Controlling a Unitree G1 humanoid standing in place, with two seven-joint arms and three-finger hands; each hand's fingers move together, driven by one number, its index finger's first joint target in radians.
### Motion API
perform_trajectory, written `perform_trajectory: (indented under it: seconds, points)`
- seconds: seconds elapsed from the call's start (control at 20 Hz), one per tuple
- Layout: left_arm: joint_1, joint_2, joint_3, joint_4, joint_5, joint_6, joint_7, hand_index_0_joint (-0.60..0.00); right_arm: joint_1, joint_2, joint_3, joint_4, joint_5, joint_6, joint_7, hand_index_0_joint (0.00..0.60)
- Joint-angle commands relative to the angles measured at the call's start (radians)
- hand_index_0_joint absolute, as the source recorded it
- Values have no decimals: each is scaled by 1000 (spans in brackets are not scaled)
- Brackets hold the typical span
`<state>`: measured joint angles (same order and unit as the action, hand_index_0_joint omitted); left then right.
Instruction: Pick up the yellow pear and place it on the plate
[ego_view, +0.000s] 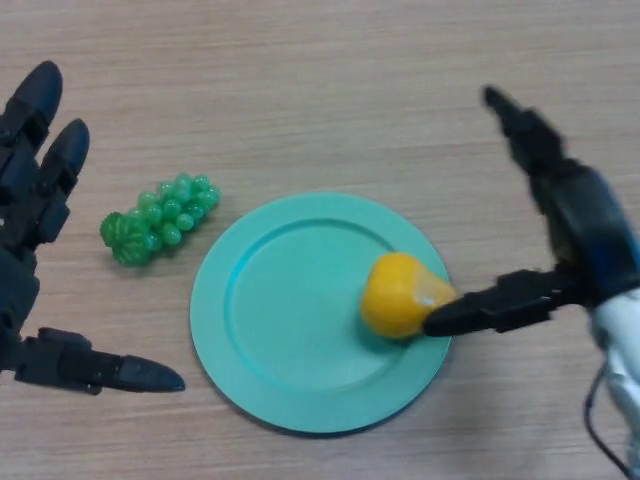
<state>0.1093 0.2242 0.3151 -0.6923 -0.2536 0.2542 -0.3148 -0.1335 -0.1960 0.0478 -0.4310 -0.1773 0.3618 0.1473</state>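
The yellow pear (398, 295) lies on its side on the right part of the teal plate (275, 320). My right hand (575, 225) is just right of the plate with its fingers spread straight. Its thumb tip is above the pear's right end and its fingers reach up and away from the pear. My left hand (30, 230) is at the left edge, open and empty, well left of the plate.
A bunch of green grapes (158, 217) lies on the wooden table (320, 80) just left of the plate, between the plate and my left hand.
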Motion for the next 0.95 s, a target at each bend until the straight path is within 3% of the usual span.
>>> perform_trajectory:
  seconds: [0.05,0.25,0.75,0.95]
  points:
    - [-32,35,10,-19,33,-134,18,0,35,-44,-96,-137,99,-93,5,0]
    - [-52,52,9,-30,26,-65,14,0,133,-52,-166,-263,166,-48,11,0]
    - [-91,68,-20,5,68,-32,36,0,184,-44,-182,-325,120,-92,26,0]
    - [-102,77,11,3,75,-8,12,0,191,-39,-186,-337,118,-111,38,0]
